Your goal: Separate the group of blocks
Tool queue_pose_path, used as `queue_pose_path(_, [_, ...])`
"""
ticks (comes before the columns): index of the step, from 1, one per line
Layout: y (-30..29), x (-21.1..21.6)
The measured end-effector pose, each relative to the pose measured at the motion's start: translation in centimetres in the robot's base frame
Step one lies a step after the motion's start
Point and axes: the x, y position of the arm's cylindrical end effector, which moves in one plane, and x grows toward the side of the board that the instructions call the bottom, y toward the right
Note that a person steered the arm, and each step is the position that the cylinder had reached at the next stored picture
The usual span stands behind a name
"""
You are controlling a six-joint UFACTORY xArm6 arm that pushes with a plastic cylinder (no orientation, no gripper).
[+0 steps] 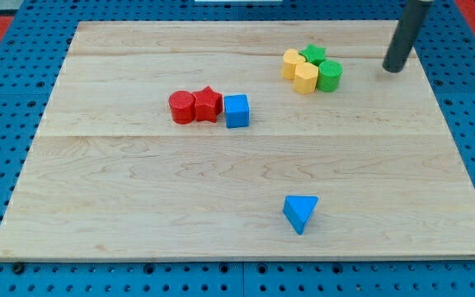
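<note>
Little of the separating looks done, judging by how the blocks lie. At the far right of the wooden board (138, 223), four blocks sit packed together, touching: a yellow block (292, 63), a second yellow block (306, 78), a green star-like block (312, 55) and a green cylinder (330, 75). My tip (394, 69) rests on the board just right of this cluster, apart from it, with the green cylinder nearest; it is a bare rod, holding nothing. Left of centre a second knot remains: a red cylinder (181, 107) and a red star (208, 104) touching, with a blue cube (237, 110) right beside them. Only the blue triangular block (301, 213) stands alone, near the front edge. There is wide open board in the middle, at the near left and along the left side, so blocks can be pushed leftward or nearer. The far-right cluster sits close to the far edge, with little room beyond it.
</note>
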Motion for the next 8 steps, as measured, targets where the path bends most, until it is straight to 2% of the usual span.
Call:
queue_pose_path(3, [-13.2,1.1])
queue_pose_path(4, [-12.6,0.8])
queue_pose_path(5, [-8.6,-0.5])
queue_pose_path(6, [-9.0,0.0])
queue_pose_path(8, [-14.9,2.1])
